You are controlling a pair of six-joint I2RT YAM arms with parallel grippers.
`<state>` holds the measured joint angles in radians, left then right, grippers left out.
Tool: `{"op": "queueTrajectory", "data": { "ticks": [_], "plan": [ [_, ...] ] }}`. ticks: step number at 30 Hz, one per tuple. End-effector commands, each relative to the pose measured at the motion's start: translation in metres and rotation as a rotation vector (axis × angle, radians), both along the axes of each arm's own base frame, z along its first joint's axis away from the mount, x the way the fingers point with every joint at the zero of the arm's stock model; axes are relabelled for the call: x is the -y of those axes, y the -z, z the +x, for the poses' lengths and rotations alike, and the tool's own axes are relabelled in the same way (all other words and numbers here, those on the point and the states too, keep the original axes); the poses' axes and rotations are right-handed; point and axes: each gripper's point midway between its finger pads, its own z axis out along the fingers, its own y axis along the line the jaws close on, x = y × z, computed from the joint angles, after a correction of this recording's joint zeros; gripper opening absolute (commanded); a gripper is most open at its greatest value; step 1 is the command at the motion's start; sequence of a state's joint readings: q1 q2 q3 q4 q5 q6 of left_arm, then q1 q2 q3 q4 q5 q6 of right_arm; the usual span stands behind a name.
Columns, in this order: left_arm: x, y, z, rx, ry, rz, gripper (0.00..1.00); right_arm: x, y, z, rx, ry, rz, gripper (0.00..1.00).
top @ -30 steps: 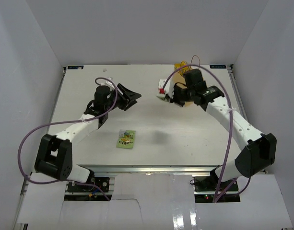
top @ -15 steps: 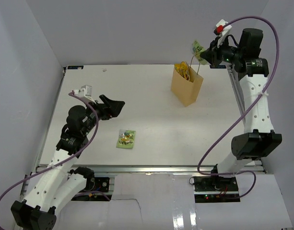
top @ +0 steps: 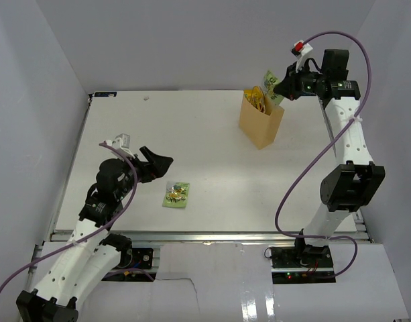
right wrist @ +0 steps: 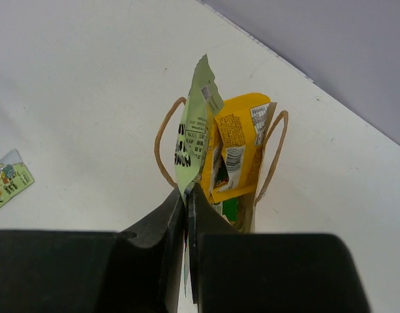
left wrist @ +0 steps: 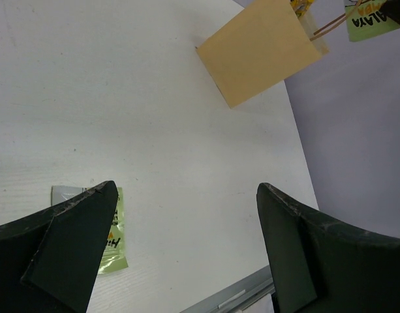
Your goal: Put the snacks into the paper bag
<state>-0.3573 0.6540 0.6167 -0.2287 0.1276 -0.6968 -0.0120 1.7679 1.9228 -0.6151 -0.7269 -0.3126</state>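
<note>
Right hand is pinched shut on one edge of a light-green packet, held edge-on over the mouth of the paper bag, between its handles and beside the yellow packs inside. Whether its far edge has passed the rim is hard to tell. A clean drop means easing it straight down between the handles before letting go. Well apart, the left hand hangs with fingers wide near another green packet lying flat on the desk.
</note>
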Motion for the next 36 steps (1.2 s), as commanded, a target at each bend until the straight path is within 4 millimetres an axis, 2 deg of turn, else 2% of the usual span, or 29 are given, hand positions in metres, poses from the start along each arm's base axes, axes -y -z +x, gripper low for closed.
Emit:
{"op": "queueTrajectory", "data": {
  "ticks": [1, 5, 10, 19, 22, 30, 36],
  "plan": [
    [0.0, 0.011, -0.003, -0.035, -0.006, -0.012, 0.98, -0.009, -0.003, 0.003, 0.032, 0.014, -0.014, 0.08],
    [0.0, 0.012, -0.004, -0.039, -0.002, -0.014, 0.98, -0.017, 0.013, 0.014, 0.025, 0.072, -0.051, 0.08],
    [0.001, 0.016, -0.005, -0.05, -0.002, -0.018, 0.98, -0.013, 0.021, 0.029, 0.055, 0.171, -0.098, 0.08],
    [0.001, 0.02, -0.004, -0.062, 0.0, -0.018, 0.98, -0.011, 0.018, 0.029, 0.13, 0.229, -0.12, 0.08],
    [0.003, 0.021, -0.004, -0.067, 0.007, -0.018, 0.98, -0.009, 0.023, 0.029, 0.129, 0.241, -0.124, 0.08],
    [0.005, 0.024, -0.004, -0.074, 0.016, -0.019, 0.98, -0.014, 0.058, 0.028, 0.076, 0.215, -0.157, 0.08],
    [0.005, 0.029, -0.006, -0.089, 0.015, -0.02, 0.98, -0.012, 0.077, 0.029, 0.061, 0.233, -0.203, 0.08]
  ]
}}
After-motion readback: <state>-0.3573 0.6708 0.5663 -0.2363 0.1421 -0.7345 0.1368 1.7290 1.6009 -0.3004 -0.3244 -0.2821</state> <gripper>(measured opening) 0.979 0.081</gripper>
